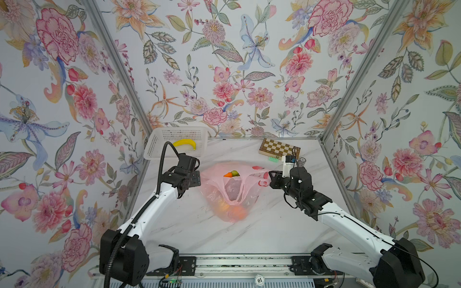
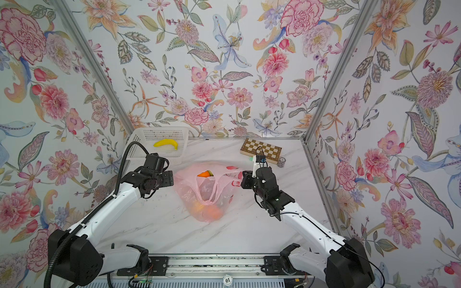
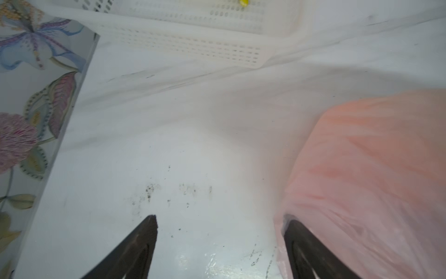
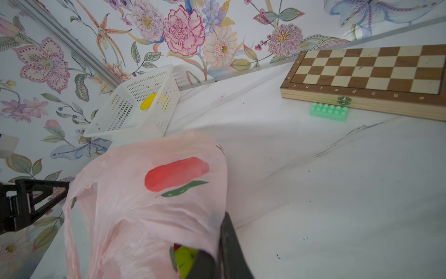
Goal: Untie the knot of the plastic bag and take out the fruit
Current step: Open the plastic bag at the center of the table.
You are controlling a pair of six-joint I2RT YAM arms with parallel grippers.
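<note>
Floral-papered walls enclose a white marbled table [image 1: 249,232]. At its centre lies the plastic bag [image 1: 232,192], handles loose. The right gripper [image 4: 217,251] pinches its right edge between narrow jaws. The left gripper [image 3: 219,217] stands wide open at its left edge. The fruit [image 1: 232,173] sits inside.

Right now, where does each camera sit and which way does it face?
Top views: high over the near edge, looking down toward the back wall; left arm, right arm and the plastic bag show.
Left wrist: on the left arm, facing the table and basket past the open left pincer.
Right wrist: on the right arm, facing basket and chessboard over the bag; right pincer shut on the bag.
Shared: both wrist views catch bag and basket.
</note>
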